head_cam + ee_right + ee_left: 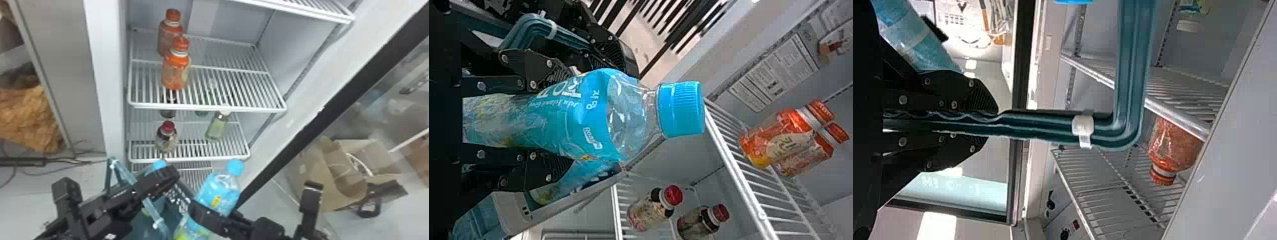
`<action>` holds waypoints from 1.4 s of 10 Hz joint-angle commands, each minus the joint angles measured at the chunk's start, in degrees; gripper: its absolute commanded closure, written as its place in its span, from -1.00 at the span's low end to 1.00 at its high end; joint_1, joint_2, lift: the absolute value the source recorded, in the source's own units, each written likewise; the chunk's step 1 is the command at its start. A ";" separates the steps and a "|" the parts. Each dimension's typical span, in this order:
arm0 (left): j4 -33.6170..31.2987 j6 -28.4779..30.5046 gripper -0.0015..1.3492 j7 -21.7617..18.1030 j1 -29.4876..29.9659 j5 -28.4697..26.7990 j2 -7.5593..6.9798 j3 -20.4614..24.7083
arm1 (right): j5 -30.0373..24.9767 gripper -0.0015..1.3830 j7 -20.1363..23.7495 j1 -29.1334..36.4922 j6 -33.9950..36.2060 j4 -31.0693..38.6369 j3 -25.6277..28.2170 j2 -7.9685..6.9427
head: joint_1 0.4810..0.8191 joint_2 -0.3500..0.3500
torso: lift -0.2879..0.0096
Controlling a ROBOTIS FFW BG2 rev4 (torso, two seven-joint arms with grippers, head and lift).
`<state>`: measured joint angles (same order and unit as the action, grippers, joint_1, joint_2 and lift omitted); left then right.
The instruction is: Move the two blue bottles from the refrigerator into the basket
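In the head view my left gripper is at lower centre, on the teal basket's handle. The left wrist view has the left gripper shut on that handle. My right gripper holds a blue bottle, cap up and tilted, above the right side of the basket. In the right wrist view the right gripper is shut around this bottle. A second blue bottle lies beyond the lower finger, in the basket; its cap rises behind the left gripper.
Orange bottles stand on the upper wire shelf. Below, a red-capped bottle and a pale green bottle are on another shelf. The refrigerator's open door slants along the right, with a cardboard box beyond.
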<state>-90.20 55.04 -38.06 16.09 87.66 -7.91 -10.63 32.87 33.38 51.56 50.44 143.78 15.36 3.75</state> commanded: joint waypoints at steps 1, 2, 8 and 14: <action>-0.01 -0.20 0.78 0.09 -0.21 0.66 -0.18 -1.02 | 4.26 0.85 0.55 -1.92 -1.37 -5.76 -1.88 0.11 | 0.27 -1.00 | 0.87; -0.01 -0.62 0.78 0.09 -0.21 1.23 -0.44 -1.60 | 4.95 0.85 0.81 -2.48 -1.93 -6.60 -2.91 0.11 | 0.27 -1.00 | 0.87; -0.15 -1.46 0.78 0.35 -0.63 2.83 -1.23 -3.77 | 6.55 0.84 1.25 -4.73 -10.37 -11.24 -3.71 0.38 | 0.27 -0.96 | 0.87; -0.29 -1.74 0.78 0.44 -0.63 2.94 -1.14 -3.77 | 8.26 -0.81 1.43 -5.15 -11.35 -13.35 -4.74 0.55 | 0.27 -0.92 | 0.87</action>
<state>-90.45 53.37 -37.47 15.46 90.61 -9.06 -14.41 41.09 34.78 46.27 39.36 130.58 10.46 4.37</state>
